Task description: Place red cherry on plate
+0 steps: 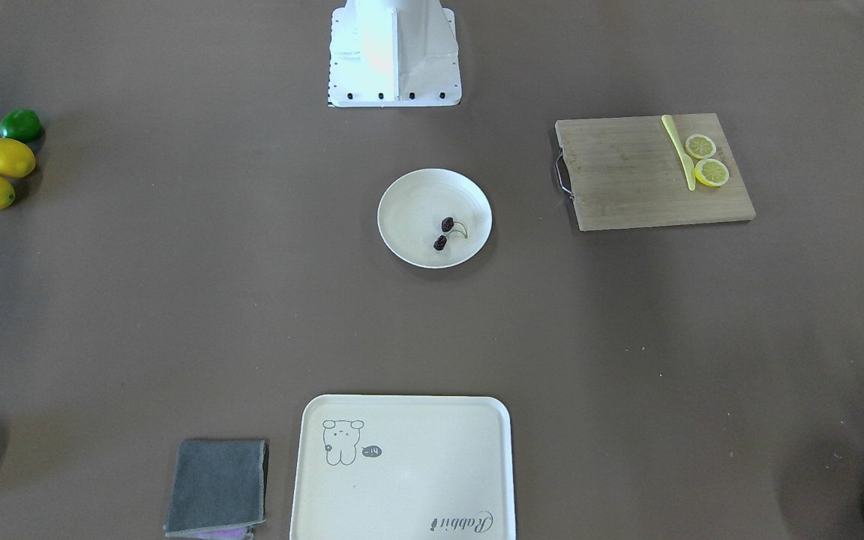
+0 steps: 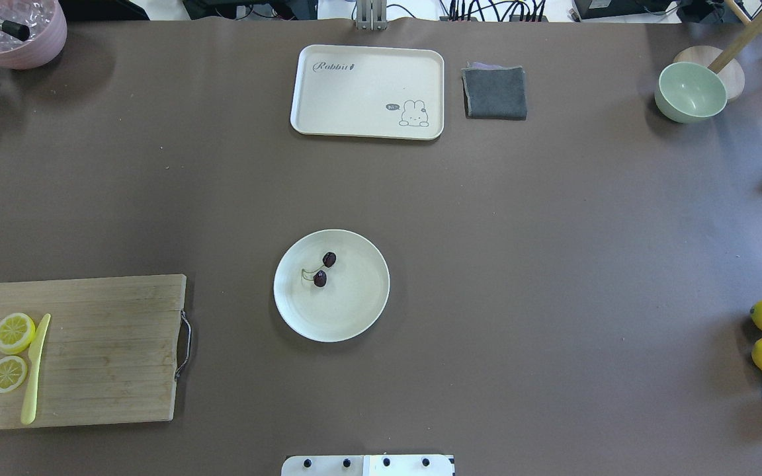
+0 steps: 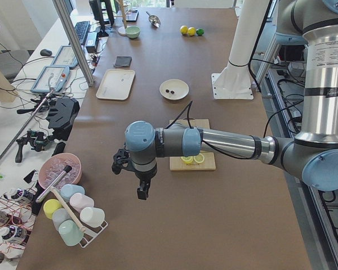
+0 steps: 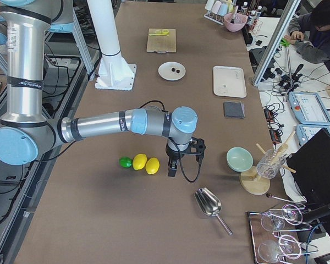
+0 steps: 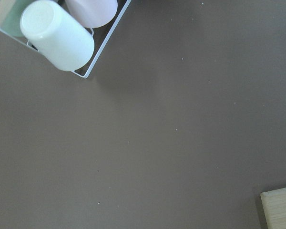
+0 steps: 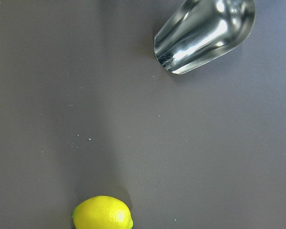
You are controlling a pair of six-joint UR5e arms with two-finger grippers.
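In the front-facing view we record a round cream-white shallow plate point(image 1: 402, 202) at mid-table; the red cherry point(image 1: 447, 224), a pair of dark maroon fruits joined by thin greenish stems, lies inside it, toward the side nearer the rectangular wooden cutting board point(image 1: 627, 180). That board carries two lemon slices point(image 1: 711, 172) touching a pale yellow plastic knife point(image 1: 678, 150). A rectangular cream tray point(image 1: 402, 480) and a folded grey cloth point(image 1: 216, 486) sit side by side, apart from the plate. The overhead view confirms the cherry within the plate's rim, and shows a pale green bowl point(image 2: 690, 91) at the far right. In the exterior left view the left gripper point(image 3: 141, 190) hangs pointing down between the board and a wire rack of pastel cups point(image 3: 73, 216), well away from the plate; we cannot tell whether its jaws are parted or closed. In the exterior right view the right gripper point(image 4: 173, 168) hangs just beside two whole yellow lemons point(image 4: 146, 164) and near a shiny metal scoop point(image 4: 209, 203); its jaw state likewise cannot be judged. The left wrist view shows bare table, cups and a board corner; the right wrist view shows one lemon and the scoop.
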